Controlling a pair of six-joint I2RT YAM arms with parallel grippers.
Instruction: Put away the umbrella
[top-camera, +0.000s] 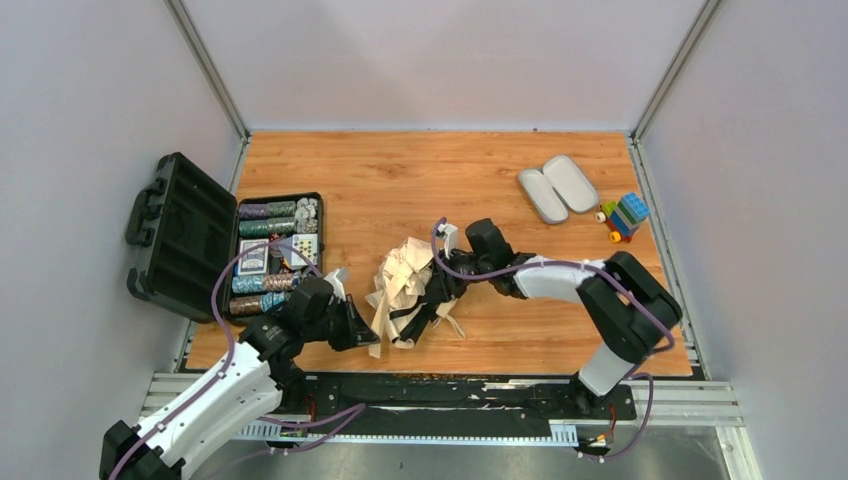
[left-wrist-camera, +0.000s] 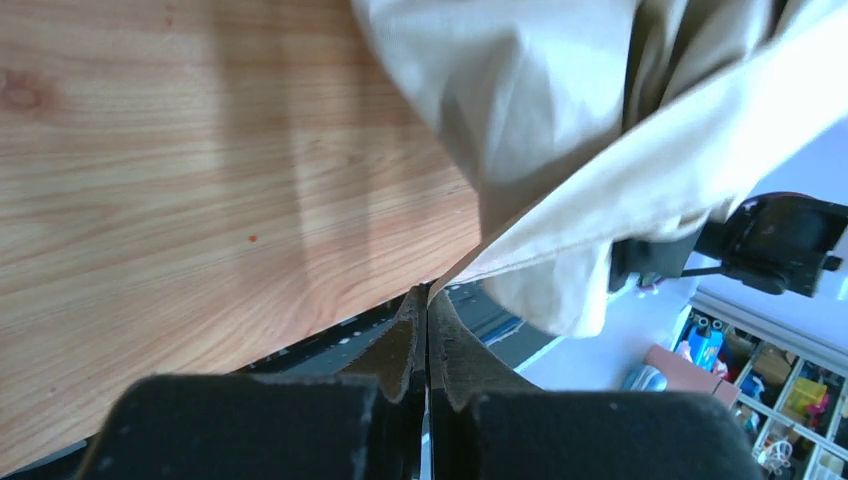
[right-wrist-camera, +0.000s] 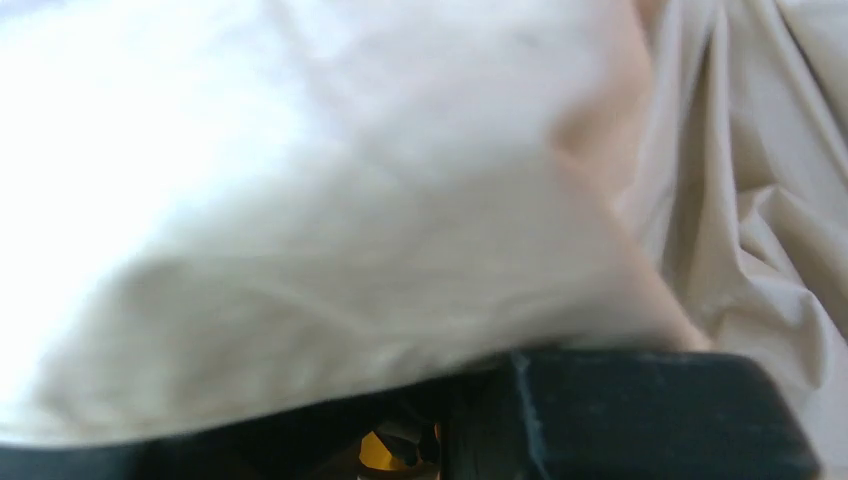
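Closest to the lens, in the left wrist view, the two black fingers of the left pincer (left-wrist-camera: 427, 305) are pressed together. An edge of beige fabric comes down exactly to their tips, but I cannot tell whether it is pinched between them.

At the left edge of the wooden table (top-camera: 400, 170) stands an open black case (top-camera: 185, 235) filled with poker chips (top-camera: 262, 283), just beside the left arm. At the far right, well apart, lie an open lilac-grey oval hard case (top-camera: 557, 188) and a small toy of coloured blocks (top-camera: 625, 215).

Between the two arms, in the near middle of the table, lies the compact folding umbrella of beige-tan cloth (top-camera: 400, 285), crumpled and loose. Its long axis runs from the far side toward the near edge, and the near end slants a little to the left. Which end carries the handle cannot be seen.

The right pincer (top-camera: 438, 298) is sunk into the right side of the cloth. The folds hide its fingers, so I cannot tell if they are apart or clamped.
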